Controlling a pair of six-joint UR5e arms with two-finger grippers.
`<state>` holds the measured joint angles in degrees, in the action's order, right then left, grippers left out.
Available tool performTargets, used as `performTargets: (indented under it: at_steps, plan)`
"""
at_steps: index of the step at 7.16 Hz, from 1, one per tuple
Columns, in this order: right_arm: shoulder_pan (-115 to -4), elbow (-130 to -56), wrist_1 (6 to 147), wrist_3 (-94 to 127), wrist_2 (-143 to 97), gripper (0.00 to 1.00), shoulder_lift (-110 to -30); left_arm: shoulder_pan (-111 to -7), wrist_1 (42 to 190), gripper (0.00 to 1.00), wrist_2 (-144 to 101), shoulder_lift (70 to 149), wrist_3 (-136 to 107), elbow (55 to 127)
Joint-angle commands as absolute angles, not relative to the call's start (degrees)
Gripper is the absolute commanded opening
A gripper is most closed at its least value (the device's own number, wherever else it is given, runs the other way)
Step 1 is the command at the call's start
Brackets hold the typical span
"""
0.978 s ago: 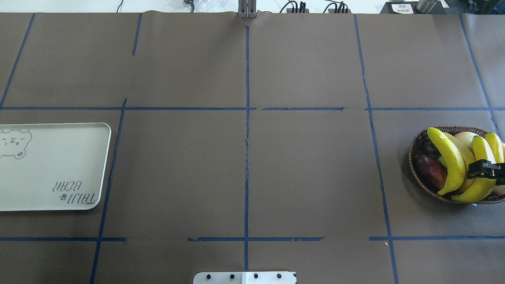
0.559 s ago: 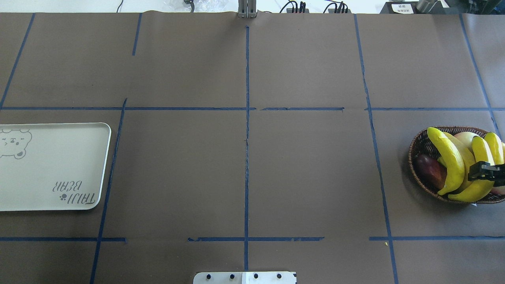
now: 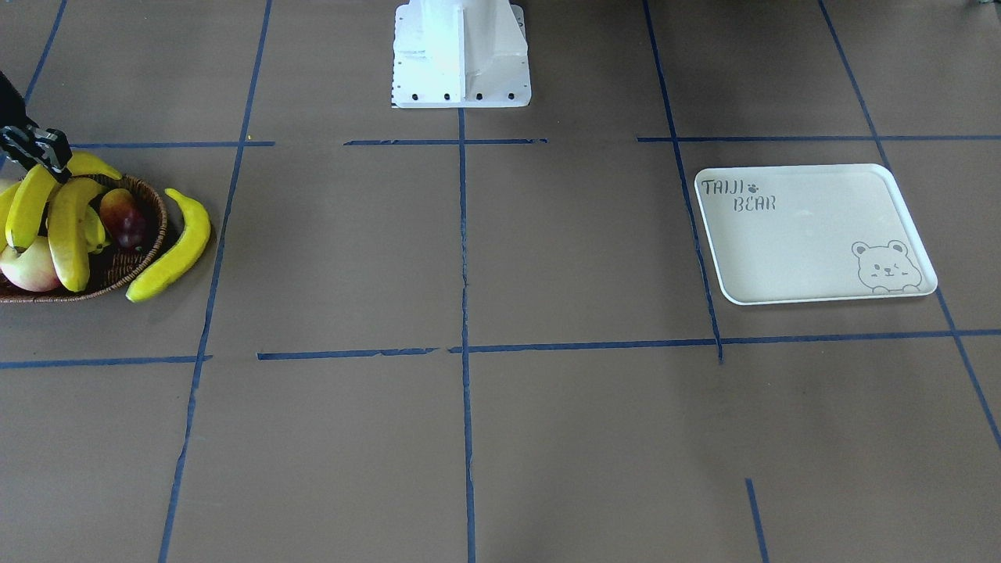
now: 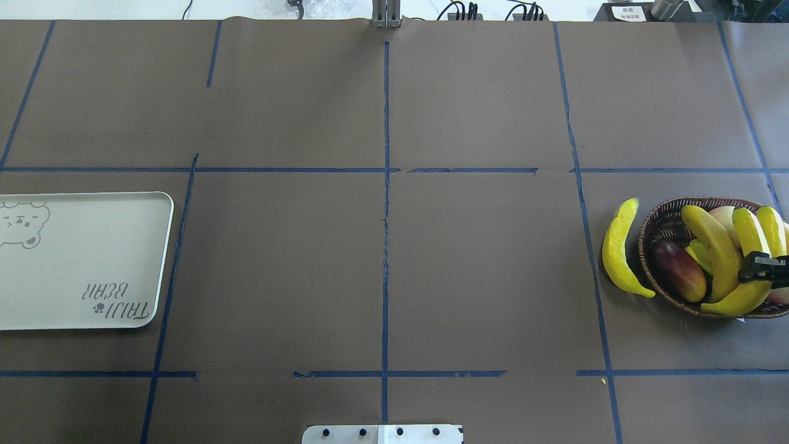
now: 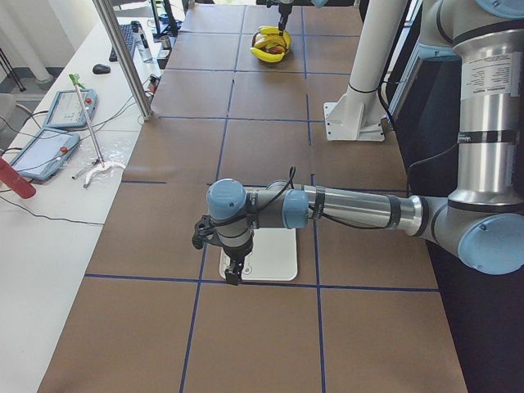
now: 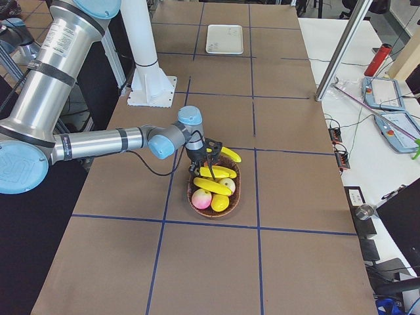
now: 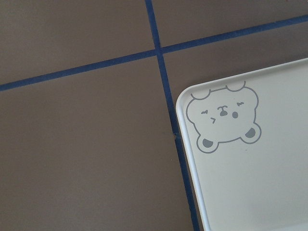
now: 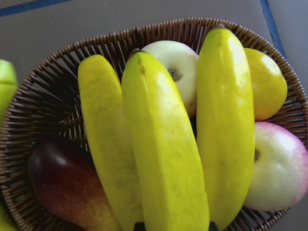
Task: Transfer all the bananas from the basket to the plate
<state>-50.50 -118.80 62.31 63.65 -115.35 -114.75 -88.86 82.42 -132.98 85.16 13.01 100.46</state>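
Note:
The wicker basket (image 4: 654, 227) sits at the table's right edge and holds three bananas. A fourth banana (image 4: 618, 250) lies on the table just outside its left rim, also seen in the front view (image 3: 174, 250). My right gripper (image 4: 762, 269) is low over the basket. In the right wrist view its jaws stand on either side of the middle banana (image 8: 163, 159) and seem shut on it. The cream plate (image 4: 80, 259) lies bare at the far left. My left gripper (image 5: 233, 270) hovers over the plate's bear corner (image 7: 224, 118); I cannot tell whether it is open or shut.
The basket also holds a dark red mango (image 4: 678, 271), a pink-white apple (image 8: 281, 168), a pale apple (image 8: 175, 62) and a round yellow fruit (image 8: 264, 82). The robot base (image 3: 461, 55) stands mid-table. Blue tape lines cross the brown table cover.
The leftmost banana has rolled out of the basket onto the table at its left. My right gripper has closed further, and the banana under it has shifted a little.

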Motion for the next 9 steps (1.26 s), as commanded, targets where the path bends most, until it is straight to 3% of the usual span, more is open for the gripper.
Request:
performTargets:
  at_steps: [1,6,9]
  plan:
    - [-53.24,-120.58,62.49,58.92,-116.62,0.0,-116.63,-88.86,82.35,1.0,-132.98,85.17,13.01,100.55]
    - [-65.11,-122.33,67.28,54.14,-128.83,0.0,-111.73,-88.86,82.44,1.0,-132.98,85.17,13.01,100.63]
    - [-62.42,-124.81,86.61,54.14,-128.15,0.0,-93.75,-88.86,82.35,1.0,-132.89,85.25,13.18,102.47]
